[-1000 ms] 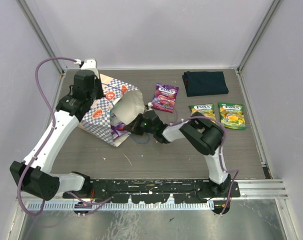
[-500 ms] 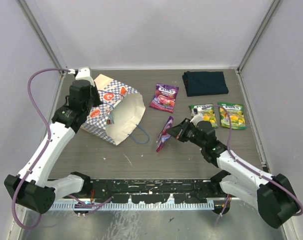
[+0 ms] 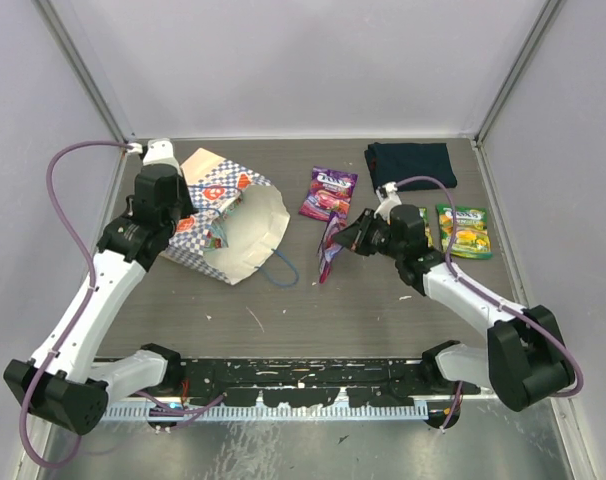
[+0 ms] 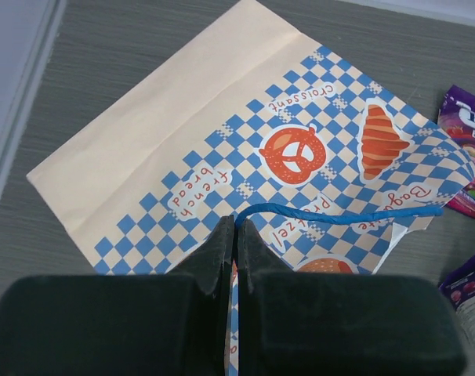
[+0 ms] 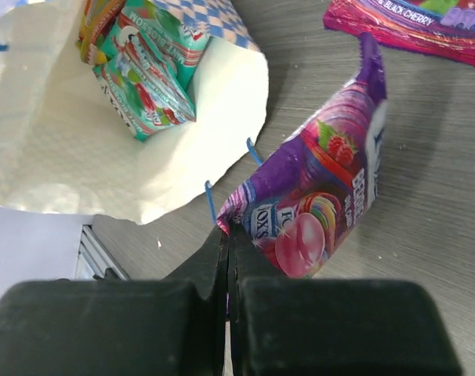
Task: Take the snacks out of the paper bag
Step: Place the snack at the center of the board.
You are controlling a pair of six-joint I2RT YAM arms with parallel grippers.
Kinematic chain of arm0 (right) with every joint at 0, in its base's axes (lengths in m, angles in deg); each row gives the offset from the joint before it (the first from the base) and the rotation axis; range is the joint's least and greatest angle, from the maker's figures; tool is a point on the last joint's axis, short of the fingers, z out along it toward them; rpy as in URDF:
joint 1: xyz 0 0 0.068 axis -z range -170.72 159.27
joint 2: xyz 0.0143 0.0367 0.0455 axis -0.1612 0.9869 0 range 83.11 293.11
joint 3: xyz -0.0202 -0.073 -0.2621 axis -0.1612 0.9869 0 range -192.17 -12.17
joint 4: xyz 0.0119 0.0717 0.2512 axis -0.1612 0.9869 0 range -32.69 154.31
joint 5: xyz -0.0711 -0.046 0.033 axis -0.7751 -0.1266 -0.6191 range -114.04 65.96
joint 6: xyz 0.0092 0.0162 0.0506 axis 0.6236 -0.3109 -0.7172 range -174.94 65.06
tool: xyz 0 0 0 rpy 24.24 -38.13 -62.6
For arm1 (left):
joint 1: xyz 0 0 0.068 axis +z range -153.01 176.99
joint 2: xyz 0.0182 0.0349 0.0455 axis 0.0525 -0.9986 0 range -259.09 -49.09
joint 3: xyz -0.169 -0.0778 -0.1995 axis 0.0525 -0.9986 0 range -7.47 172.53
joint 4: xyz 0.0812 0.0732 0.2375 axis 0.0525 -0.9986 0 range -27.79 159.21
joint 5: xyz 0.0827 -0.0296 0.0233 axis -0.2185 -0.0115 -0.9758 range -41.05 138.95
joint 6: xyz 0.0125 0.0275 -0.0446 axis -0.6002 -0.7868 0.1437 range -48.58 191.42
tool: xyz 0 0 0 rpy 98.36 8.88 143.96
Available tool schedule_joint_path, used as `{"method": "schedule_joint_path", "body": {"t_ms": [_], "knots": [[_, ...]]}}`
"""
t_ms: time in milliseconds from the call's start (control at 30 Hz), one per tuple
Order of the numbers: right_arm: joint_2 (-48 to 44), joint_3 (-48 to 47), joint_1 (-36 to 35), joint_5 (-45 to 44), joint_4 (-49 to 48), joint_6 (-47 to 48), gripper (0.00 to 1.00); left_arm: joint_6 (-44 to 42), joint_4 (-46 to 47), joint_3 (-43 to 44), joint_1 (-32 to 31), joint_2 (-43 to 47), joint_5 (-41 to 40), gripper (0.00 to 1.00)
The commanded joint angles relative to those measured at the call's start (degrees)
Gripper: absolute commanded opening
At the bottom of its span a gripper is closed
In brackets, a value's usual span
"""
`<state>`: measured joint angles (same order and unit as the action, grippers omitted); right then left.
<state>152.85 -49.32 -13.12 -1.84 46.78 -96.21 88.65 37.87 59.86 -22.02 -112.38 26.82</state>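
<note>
The paper bag [image 3: 245,232] is being shown lying on its side at about 9 o'clock of the table [image 3: 313,310]. It is cream-tan, with a blue-and-white checkered band, orange pictures of a pretzel and a croissant, and thin blue cord handles [image 4: 339,215], and its open mouth is being turned towards 4 o'clock. On the band, "croissant", "french bread" and a cut-off "Bag" are being read in orange script. One of the bag's cord handles is being pinched by the left gripper [image 4: 236,225], its fingers clenched on the cord. The snacks are being seen as flat glossy packets with fruit pictures. One purple packet [image 5: 320,207], marked "FOX'S" with berries and round sweets pictured, is being grasped at a corner by the right gripper [image 5: 228,233], fingers clamped tight. It is being held upright just at 3 o'clock of the bag's mouth; whether its lower edge is touching the table cannot be told. A second purple packet [image 3: 329,193], lettered "BLACK CHERRY", is lying flat at 12 o'clock of the held one. Two green packets [image 3: 464,231] are lying side by side at 3 o'clock of the table, one partly hidden by the right arm. Inside the bag, teal packets [image 5: 151,66] are being glimpsed, apparently two overlapping, with an orange-yellow one [image 5: 92,27] at their edge. One dark navy folded cloth [image 3: 410,166] is lying at 1 o'clock.
</note>
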Motion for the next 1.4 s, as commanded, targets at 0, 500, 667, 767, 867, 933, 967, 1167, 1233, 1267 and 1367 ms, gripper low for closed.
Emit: {"method": "schedule_joint_path", "body": {"t_ms": [0, 500, 667, 767, 867, 933, 967, 1167, 1233, 1267, 1367], "knots": [[0.47, 10.5, 0.16, 1.78, -8.84, -4.32, 0.01, 1.41, -0.96, 1.13, 0.22, 3.7, -6.94, 0.0], [-3.14, 23.12, 0.15, -3.04, -7.6, -2.26, 0.01, 2.9, -1.59, -0.15, 0.27, 5.04, -10.04, 0.0], [-9.75, 9.11, 0.08, -13.07, 11.41, 6.04, 0.01, 2.83, -3.15, 1.03, 0.22, 5.85, -11.62, 0.0], [-9.65, -1.77, 0.14, -13.04, 22.24, 4.98, 0.01, 2.63, -3.36, 1.83, 0.28, 5.91, -11.84, 0.0], [-9.23, -7.15, -1.01, -13.04, 26.02, -2.88, 0.01, 2.63, -3.88, 2.6, 0.28, 5.72, -11.88, 0.0], [-9.43, -10.55, -4.09, -20.4, 32.56, -10.66, 0.01, 2.71, -4.2, 2.91, 0.28, 5.87, -11.96, 0.0], [-9.57, -12.27, -6.03, -23.72, 35.78, -13.53, 0.01, 2.72, -4.38, 3.08, 0.28, 6.01, -11.97, 0.0], [-11.99, -18.07, -13.01, -27.12, 47.35, -29.63, 0.01, 2.64, -5.87, 4.13, 0.25, 6.86, -12.06, 0.0], [-11.53, -19.94, -12.96, -23.82, 52.18, -35.04, 0.01, 2.63, -7.09, 4.77, 0.21, 7.15, -11.92, 0.0], [-10.91, -20.61, -13.02, -22.54, 54.3, -38.27, 0.01, 2.67, -7.57, 5.02, 0.27, 7.33, -11.88, 0.0], [-7.26, -20.56, -13.03, -21.55, 53.32, -45.36, 0.01, 3.24, -8.04, 4.74, 0.27, 8.52, -11.51, 0.0]]}}
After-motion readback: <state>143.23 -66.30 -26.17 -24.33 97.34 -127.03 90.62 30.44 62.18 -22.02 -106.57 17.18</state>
